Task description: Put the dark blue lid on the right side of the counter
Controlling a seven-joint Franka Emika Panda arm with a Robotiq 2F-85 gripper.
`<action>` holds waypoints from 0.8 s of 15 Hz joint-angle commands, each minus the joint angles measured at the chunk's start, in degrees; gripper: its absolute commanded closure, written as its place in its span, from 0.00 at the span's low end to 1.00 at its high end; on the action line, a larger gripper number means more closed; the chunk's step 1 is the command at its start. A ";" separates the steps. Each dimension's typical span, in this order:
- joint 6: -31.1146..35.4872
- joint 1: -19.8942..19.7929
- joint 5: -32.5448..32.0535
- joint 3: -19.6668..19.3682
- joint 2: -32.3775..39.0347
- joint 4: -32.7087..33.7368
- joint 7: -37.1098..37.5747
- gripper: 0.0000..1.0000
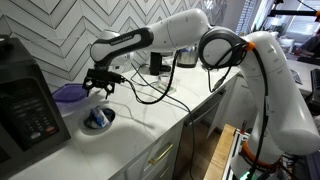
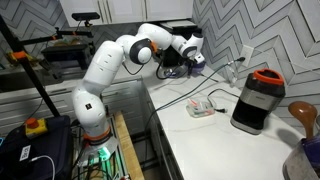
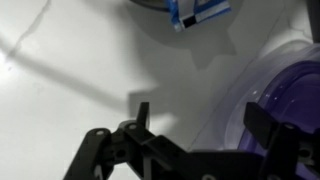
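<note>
The dark blue lid [image 1: 66, 94] sits on a clear container on the white counter [image 1: 150, 120] at the far left, next to the tiled wall. In the wrist view the dark blue lid [image 3: 292, 88] fills the right side. My gripper [image 1: 100, 84] hangs just above the lid's near edge. In the wrist view my gripper [image 3: 205, 125] is open. One finger is over the bare counter [image 3: 70, 90], the other over the lid's rim. Nothing is held. In an exterior view my gripper [image 2: 192, 60] is near the wall and the lid is visible beside it.
A grey dish [image 1: 98, 118] with blue-and-white contents sits in front of the lid; it also shows in the wrist view [image 3: 190, 8]. A black appliance [image 1: 25, 110] stands at the left. A black and red jar [image 2: 255, 100], a white device [image 2: 203, 108] and cables lie along the counter.
</note>
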 commanded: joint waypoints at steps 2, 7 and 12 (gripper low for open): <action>-3.34 0.64 -1.04 -0.29 5.86 7.30 0.91 0.33; -5.41 1.15 -1.45 -0.74 8.42 10.82 1.59 0.53; -5.88 1.83 -2.28 -0.93 5.88 10.05 2.66 0.07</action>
